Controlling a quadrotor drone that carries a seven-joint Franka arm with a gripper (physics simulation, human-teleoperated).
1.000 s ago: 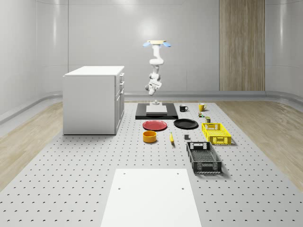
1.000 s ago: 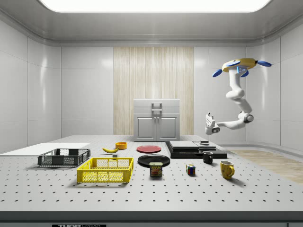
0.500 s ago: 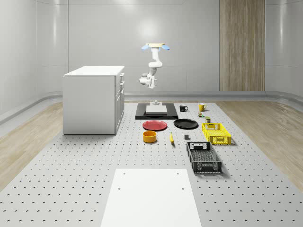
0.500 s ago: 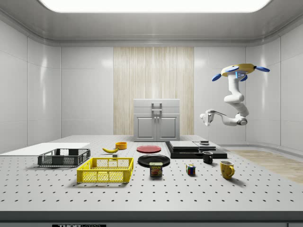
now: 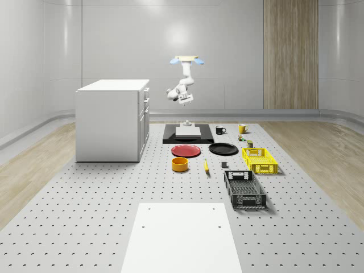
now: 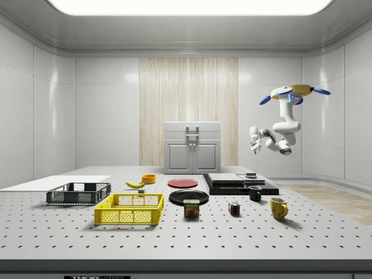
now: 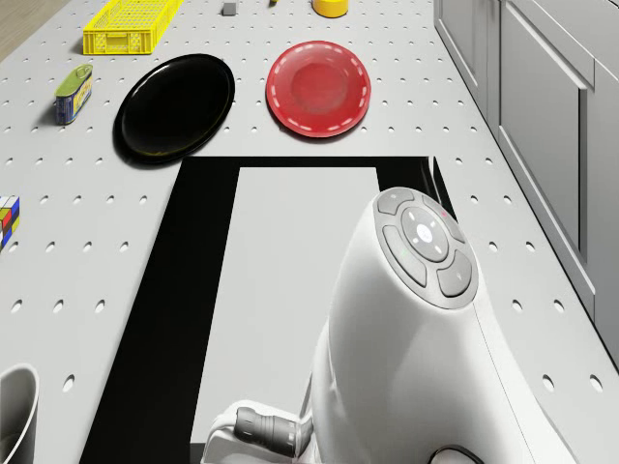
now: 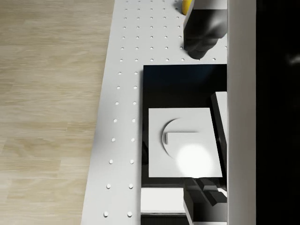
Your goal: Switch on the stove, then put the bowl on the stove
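In the whole-scene view a grey perforated tabletop (image 5: 85, 227) is stretching across a pale room with curved grey walls, a wood-panelled strip and wood flooring at the sides; a white cabinet (image 5: 112, 119) is standing at the view's left, and the black stove (image 5: 187, 134) is lying behind a red plate (image 5: 186, 151) and a black plate (image 5: 223, 149). The orange bowl (image 5: 180, 164) is sitting on the tabletop in front of the red plate, well apart from the stove. The drone (image 5: 186, 58) is hovering high above the stove's far side, with the jaws (image 5: 183, 100) hanging in the air above the stove; whether they are wide or narrow cannot be told. In the side view the drone (image 6: 293, 93) is hovering beyond the stove (image 6: 239, 183) toward the view's right, the arm folding tightly beneath it, with the bowl (image 6: 149, 178) far off beside a banana (image 6: 135, 184). In the drone view the arm's white casing is looming over the stove (image 7: 155, 319). In the wrist view the stove's pale dial panel (image 8: 185, 143) is showing on its black top. Compared with a second ago, the arm has been tucking upward and the jaws are sitting higher and closer to the drone.
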